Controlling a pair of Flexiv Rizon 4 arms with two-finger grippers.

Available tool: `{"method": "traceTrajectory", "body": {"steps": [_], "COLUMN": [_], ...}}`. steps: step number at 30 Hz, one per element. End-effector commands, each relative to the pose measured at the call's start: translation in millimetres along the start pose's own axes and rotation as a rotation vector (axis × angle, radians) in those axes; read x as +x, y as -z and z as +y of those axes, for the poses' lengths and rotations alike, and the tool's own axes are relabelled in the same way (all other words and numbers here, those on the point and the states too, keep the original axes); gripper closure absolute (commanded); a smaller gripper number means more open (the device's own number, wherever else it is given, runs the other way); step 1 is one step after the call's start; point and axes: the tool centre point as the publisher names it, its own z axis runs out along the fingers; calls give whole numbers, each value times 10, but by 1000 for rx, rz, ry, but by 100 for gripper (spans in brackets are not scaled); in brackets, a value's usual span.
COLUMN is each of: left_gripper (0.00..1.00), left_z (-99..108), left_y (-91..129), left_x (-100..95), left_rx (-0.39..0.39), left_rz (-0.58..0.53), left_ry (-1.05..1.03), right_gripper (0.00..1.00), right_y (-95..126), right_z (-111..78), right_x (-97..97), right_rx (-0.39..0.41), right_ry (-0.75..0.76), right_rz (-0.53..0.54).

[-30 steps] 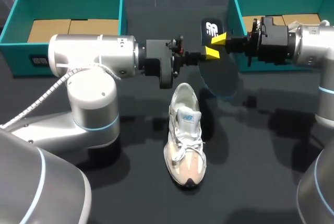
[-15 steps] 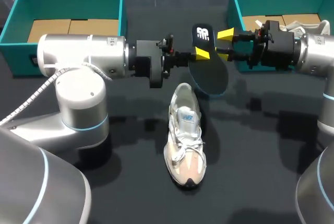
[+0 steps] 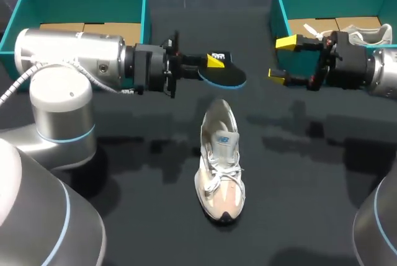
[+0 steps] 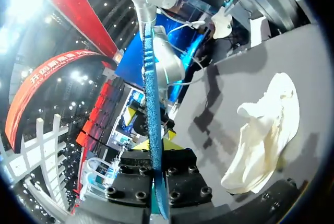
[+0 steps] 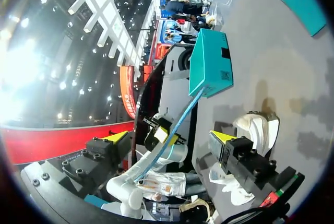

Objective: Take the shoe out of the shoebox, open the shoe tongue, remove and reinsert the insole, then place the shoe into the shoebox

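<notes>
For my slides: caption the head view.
Left gripper grips the insole near the shoe; right gripper hangs open by the right shoebox.

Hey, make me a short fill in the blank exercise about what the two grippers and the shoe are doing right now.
1. The left gripper is shut on the ___.
2. The right gripper holds nothing; its fingers are ___.
3. The shoe lies on the ___, in neither gripper.

Missing words: insole; open; table.
</notes>
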Motion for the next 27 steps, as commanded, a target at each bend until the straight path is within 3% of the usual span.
{"method": "traceTrajectory", "body": {"steps": [1, 9, 17, 20, 27], "left_gripper": [100, 100, 100, 100, 100], "left_z": [10, 2, 42, 67, 67], "left_y": [29, 7, -4, 42, 42], "left_x": [-46, -52, -184, -291, -291], "left_rx": [14, 23, 69, 84, 84], "left_rz": [58, 69, 63, 50, 50], "left_ry": [131, 171, 687, 1063, 1063], "right_gripper": [0, 0, 0, 0, 0], "right_y": [9, 9, 9, 9, 9], "right_z": [-29, -29, -29, -29, -29], "right_x": [15, 15, 15, 15, 15], "right_rx": [-3, -3, -3, -3, -3], "right_ry": [-1, -1, -1, -1, -1], "right_rz": [-4, -4, -4, -4, -4]}}
